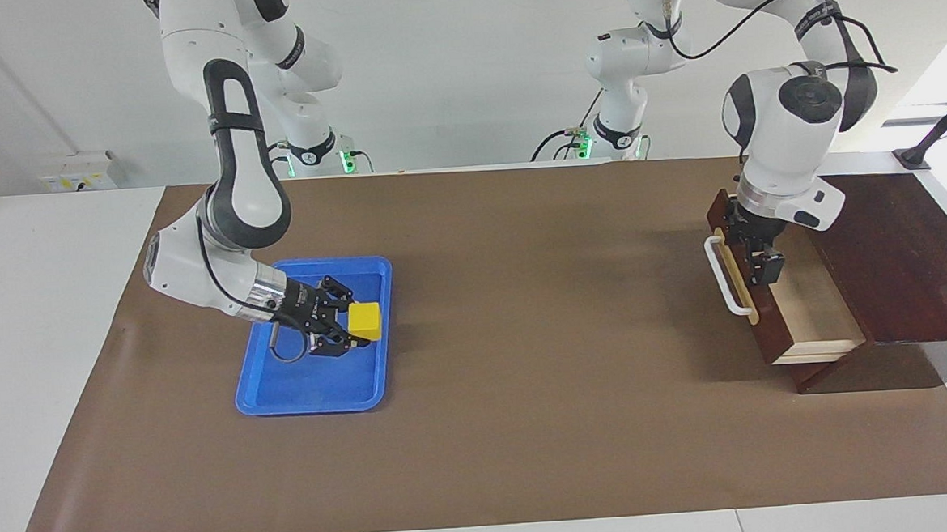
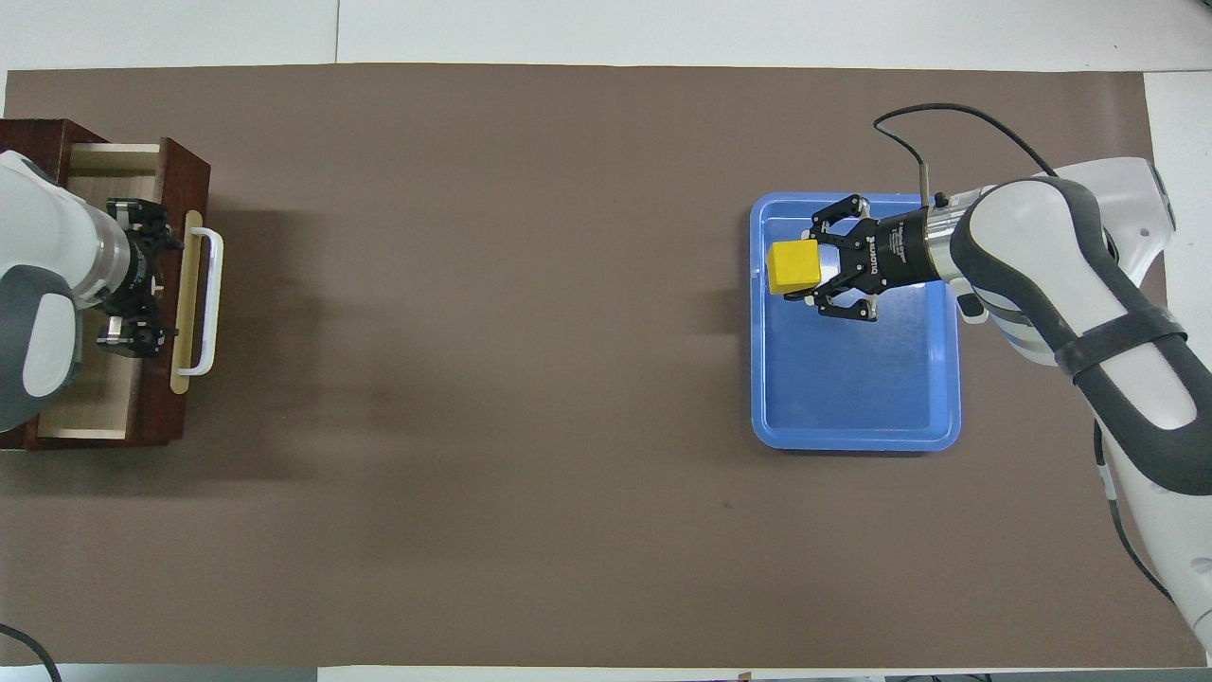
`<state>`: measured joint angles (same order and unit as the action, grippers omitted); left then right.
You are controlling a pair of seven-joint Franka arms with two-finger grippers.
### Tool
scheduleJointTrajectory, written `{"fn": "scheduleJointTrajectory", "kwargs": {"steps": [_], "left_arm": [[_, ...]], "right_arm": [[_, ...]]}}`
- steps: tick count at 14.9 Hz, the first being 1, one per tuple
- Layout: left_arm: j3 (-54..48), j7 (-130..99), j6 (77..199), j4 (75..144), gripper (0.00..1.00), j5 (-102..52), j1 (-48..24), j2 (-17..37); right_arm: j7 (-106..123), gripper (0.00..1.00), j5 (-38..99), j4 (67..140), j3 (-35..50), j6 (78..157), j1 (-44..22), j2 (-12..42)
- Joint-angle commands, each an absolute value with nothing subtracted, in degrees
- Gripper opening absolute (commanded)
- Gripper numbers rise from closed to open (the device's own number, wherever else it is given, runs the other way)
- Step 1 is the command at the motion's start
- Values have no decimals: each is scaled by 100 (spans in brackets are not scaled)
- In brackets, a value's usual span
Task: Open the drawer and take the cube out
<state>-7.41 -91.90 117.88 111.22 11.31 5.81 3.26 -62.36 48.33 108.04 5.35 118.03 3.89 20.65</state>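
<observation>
We see a white worktop (image 1: pixel 56 336) covered over most of its surface by a brown mat (image 1: pixel 529 393). On that mat, toward the right arm's end, lies a flat blue tray (image 1: pixel 302 397) with rounded corners and a raised rim, its long sides running toward and away from the robots. Against the pale wall at the worktop's edge sits a white socket box (image 1: pixel 75 172). A black stand (image 1: pixel 933 138) rises at the other end.

Cube (image 1: pixel 365 321) over tray (image 1: pixel 257 391), clear of drawer (image 1: pixel 816 313)
</observation>
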Motion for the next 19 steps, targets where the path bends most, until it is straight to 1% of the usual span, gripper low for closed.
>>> {"fn": "scheduleJointTrajectory", "kwargs": {"steps": [1,2,4,8,13,15,19], "left_arm": [[-765,-8834,11909,11144,100,1292,1018,334],[-765,-8781,11961,11145,100,1292,1141,334],[-765,-8789,11997,11153,100,1292,1160,334],[-765,-8579,12093,11153,100,1292,1371,343],[-773,-8517,12033,11119,100,1292,1389,343],[-782,-8072,11683,10900,100,1292,1319,343],[-826,-5956,10506,10022,100,713,1283,255]], "right_arm": [[-5820,0,4720,11056,606,11812,702,2047],[-5601,0,4702,11118,606,11830,781,2091],[-5336,0,4685,11223,606,12013,843,2144],[-5212,0,4693,11268,615,12427,853,2311],[-5150,0,4798,11346,624,12787,791,2399],[-5142,0,5009,11417,633,13033,712,2408],[-4975,0,5071,11426,633,13069,677,2408]]}}
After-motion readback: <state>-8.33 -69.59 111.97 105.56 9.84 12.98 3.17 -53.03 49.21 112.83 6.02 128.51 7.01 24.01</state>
